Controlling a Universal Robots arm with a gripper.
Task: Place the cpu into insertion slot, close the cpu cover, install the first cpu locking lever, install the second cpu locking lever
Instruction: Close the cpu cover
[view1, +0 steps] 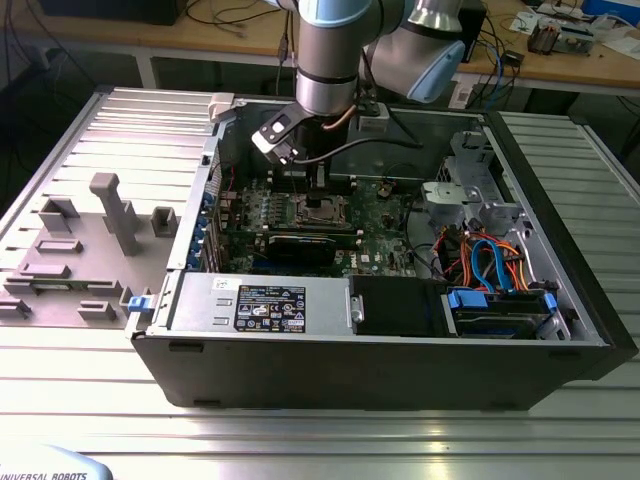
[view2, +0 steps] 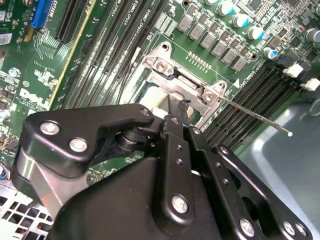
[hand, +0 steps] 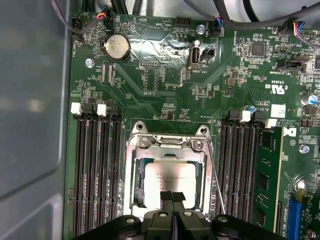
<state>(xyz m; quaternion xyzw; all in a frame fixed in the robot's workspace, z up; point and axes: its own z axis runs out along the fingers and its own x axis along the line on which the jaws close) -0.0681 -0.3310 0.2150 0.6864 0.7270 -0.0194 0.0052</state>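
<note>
Ribbed metal table (view1: 300, 440) under an open computer case (view1: 380, 370), cluttered bench behind. Low over the green motherboard (hand: 165, 85), gripper (hand: 173, 196) with fingers pressed together, nothing between them, tips at the edge of the cpu (hand: 167, 177). Cpu seated flat in the insertion slot (hand: 141, 185), cpu cover (hand: 167, 142) lying down around it. Alongside, thin locking lever (hand: 218, 180) slanting free of the board.

Small white lettering runs across the green motherboard (hand: 165, 100); faint print marks the dull silver-grey square cpu (hand: 167, 180); a black-and-white sticker label (view1: 270, 307) sits on the silver metal power supply box (view1: 195, 300); dark capitals cross the pale grey curved housing (view1: 50, 470)
</note>
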